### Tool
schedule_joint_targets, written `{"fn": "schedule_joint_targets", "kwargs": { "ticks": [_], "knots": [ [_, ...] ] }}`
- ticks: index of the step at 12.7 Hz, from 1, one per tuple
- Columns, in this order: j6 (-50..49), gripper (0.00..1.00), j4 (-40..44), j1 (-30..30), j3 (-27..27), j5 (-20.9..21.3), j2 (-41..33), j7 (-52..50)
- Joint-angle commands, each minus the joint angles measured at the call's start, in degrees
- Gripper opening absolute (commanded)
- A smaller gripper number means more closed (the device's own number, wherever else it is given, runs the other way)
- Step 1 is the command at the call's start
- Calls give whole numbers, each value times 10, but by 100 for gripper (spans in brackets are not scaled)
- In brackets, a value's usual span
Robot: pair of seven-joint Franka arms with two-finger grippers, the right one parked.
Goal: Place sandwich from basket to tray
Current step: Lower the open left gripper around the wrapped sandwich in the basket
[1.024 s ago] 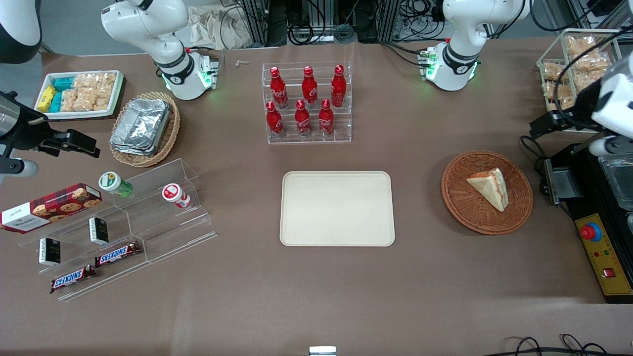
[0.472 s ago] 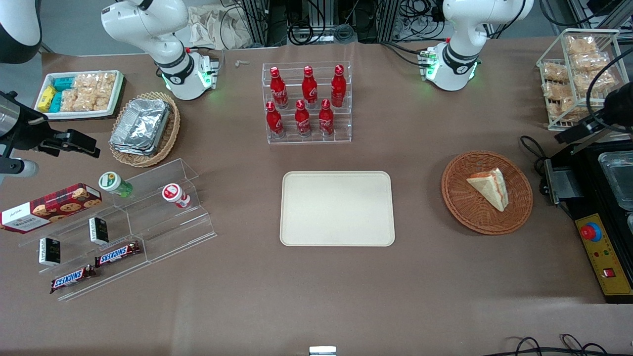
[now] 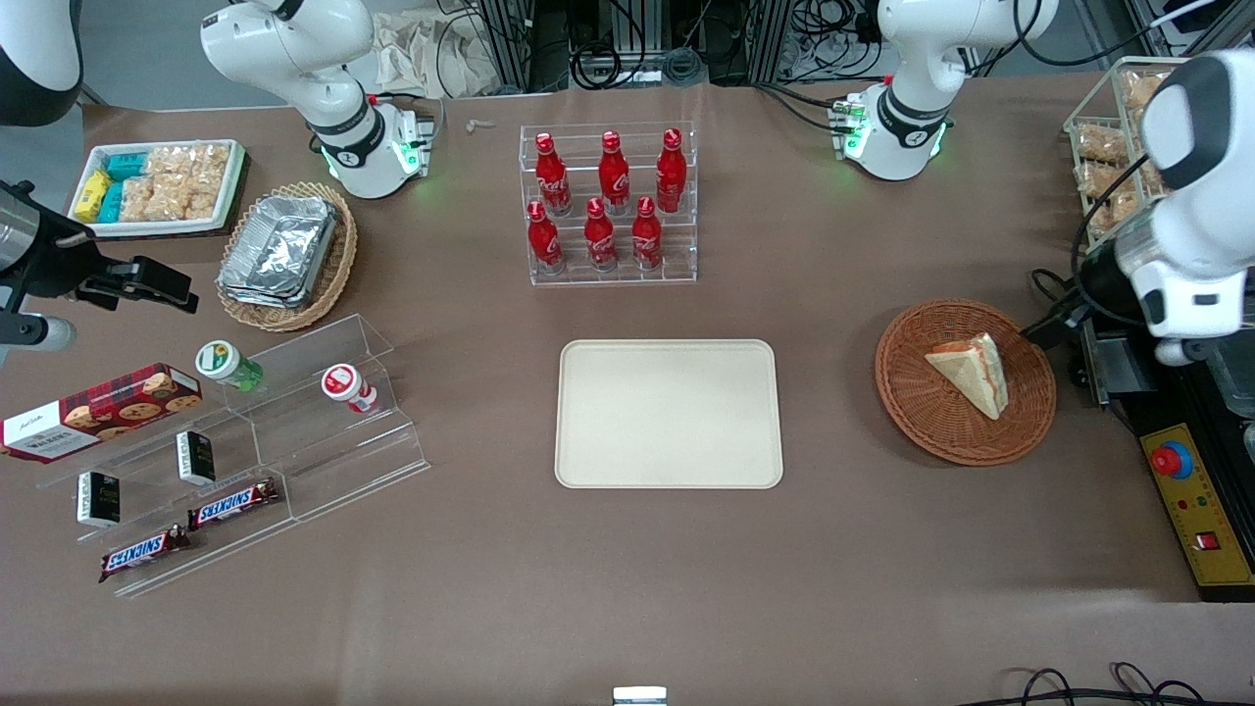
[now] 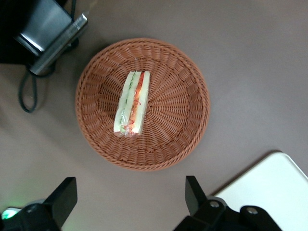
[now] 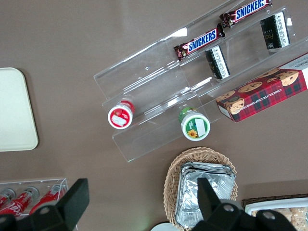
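1. Front view: a round, shallow, reddish-brown woven wicker basket [image 3: 966,381] stands on the brown tabletop [image 3: 627,569] toward the working arm's end, well in from the edge nearest the camera.
2. A small triangular sandwich of pale bread with red, orange and green filling layers [image 3: 971,373] lies in the basket, about at its middle, touching the woven floor and clear of the rim.
3. A flat cream-beige rectangular plastic tray with rounded corners [image 3: 670,413] lies at the middle of the tabletop, apart from the basket, with nothing on it.
4. The white left arm hangs above the tabletop's working-arm edge, beside the basket; in this view its black fingers show from under its body.
5. Left wrist view: the left gripper [image 4: 130,204] hovers above bare tabletop just beside the basket [image 4: 192,103], its two black fingers [image 4: 195,195] spread wide apart and holding nothing.
6. The same view looks down on the sandwich [image 4: 132,102], its striped cut edge turned upward, and takes in one rounded corner of the tray [image 4: 269,185].
7. A clear acrylic rack of red bottles [image 3: 608,201] stands farther from the front camera than the tray.
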Motion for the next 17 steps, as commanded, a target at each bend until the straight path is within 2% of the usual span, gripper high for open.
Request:
{"fn": "schedule_joint_targets", "kwargs": {
  "ticks": [1,5,11,13,17],
  "knots": [
    [89,100,-104,-1,-2,21,-20,-28],
    [135,100,-115,0,0,73,42,-28],
    [172,100,-121,5,12,73,100,-8],
    [172,100,-127,5,25,71,103,31],
    [203,100,-135,5,31,71,122,33]
  ]
}}
